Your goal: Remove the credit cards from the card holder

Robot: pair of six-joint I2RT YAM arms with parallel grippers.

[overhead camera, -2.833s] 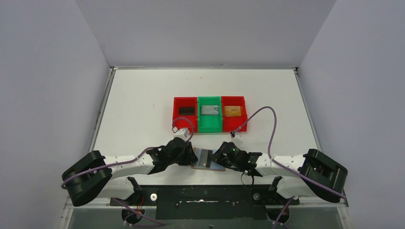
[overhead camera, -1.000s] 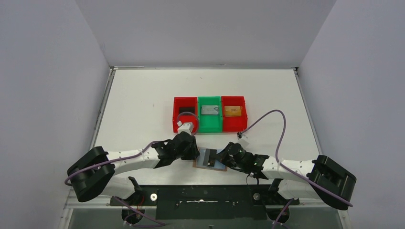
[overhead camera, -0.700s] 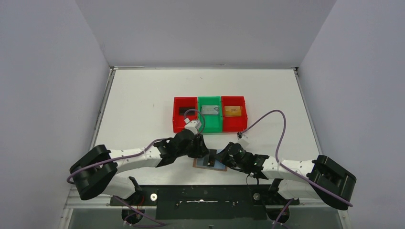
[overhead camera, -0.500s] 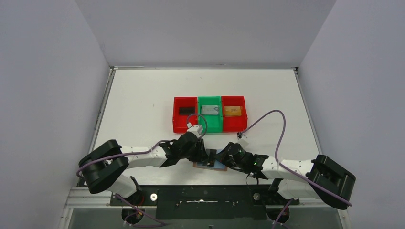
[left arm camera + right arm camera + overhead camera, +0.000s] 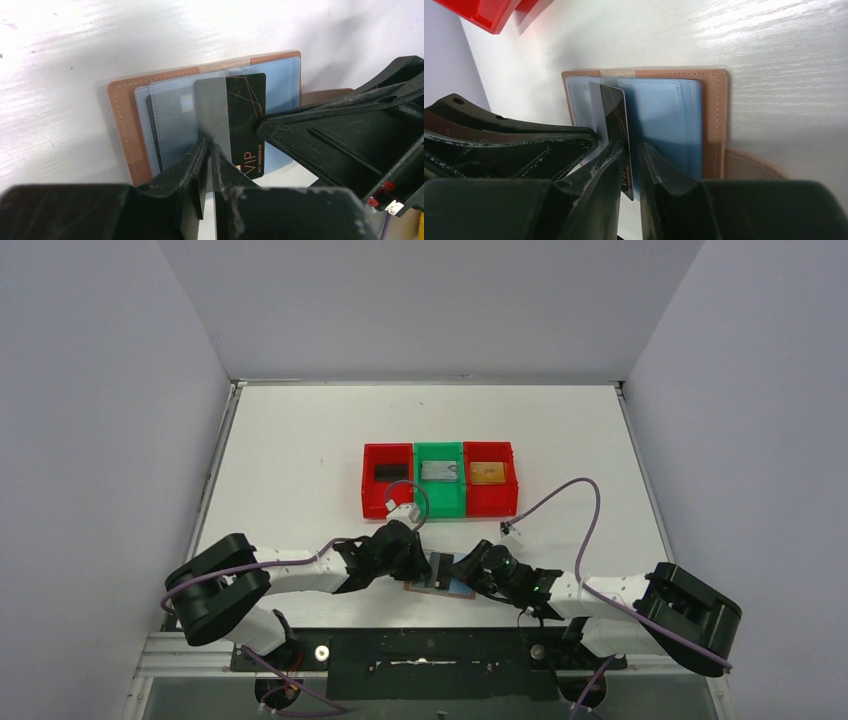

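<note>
While my left gripper [image 5: 209,149] pinches the tan leather card holder's [image 5: 122,125] translucent sleeve [image 5: 175,115] as anchor, my right gripper [image 5: 633,147], barely parted, straddles the black credit card [image 5: 616,115] for withdrawal.

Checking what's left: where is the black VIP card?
The black VIP card sticks partly out of the open card holder, seen in both wrist views; from above, that is the table's near edge, centre, in line with the green bin.

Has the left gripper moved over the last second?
Yes. The left gripper shifted right, from the wallet's left edge toward its middle, below the green bin.
</note>
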